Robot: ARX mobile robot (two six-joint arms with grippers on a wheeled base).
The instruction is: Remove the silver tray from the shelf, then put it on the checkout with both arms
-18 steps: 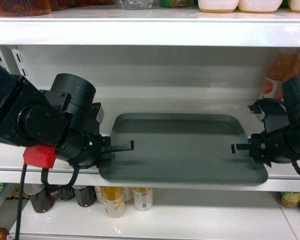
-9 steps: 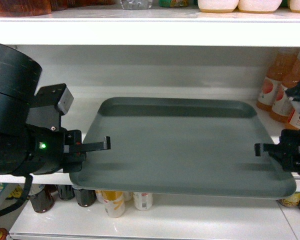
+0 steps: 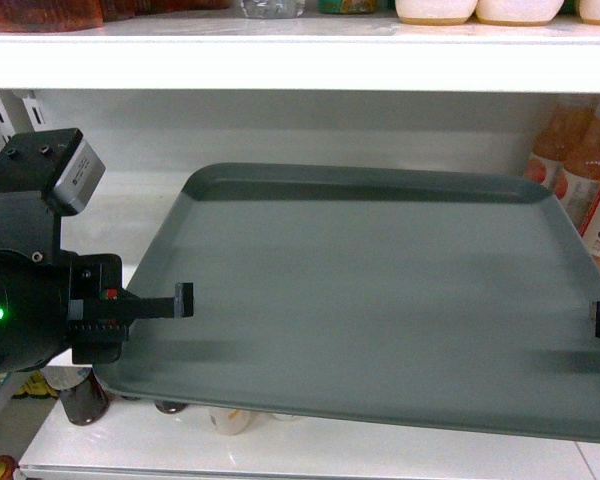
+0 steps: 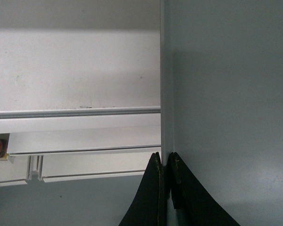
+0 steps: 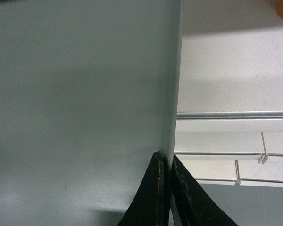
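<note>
Am holding silver tray (image 3: 380,300) out front of shelf (image 3: 300,70), L gripper (image 4: 165,170) & R gripper (image 5: 167,165) each pinching side rim. Am keeping tray level, arms moving evenly, else slipping.

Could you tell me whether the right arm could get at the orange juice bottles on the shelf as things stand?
Probably not: the right end effector is shut on the silver tray rim, and the bottles stand behind the tray's far right corner.
</note>
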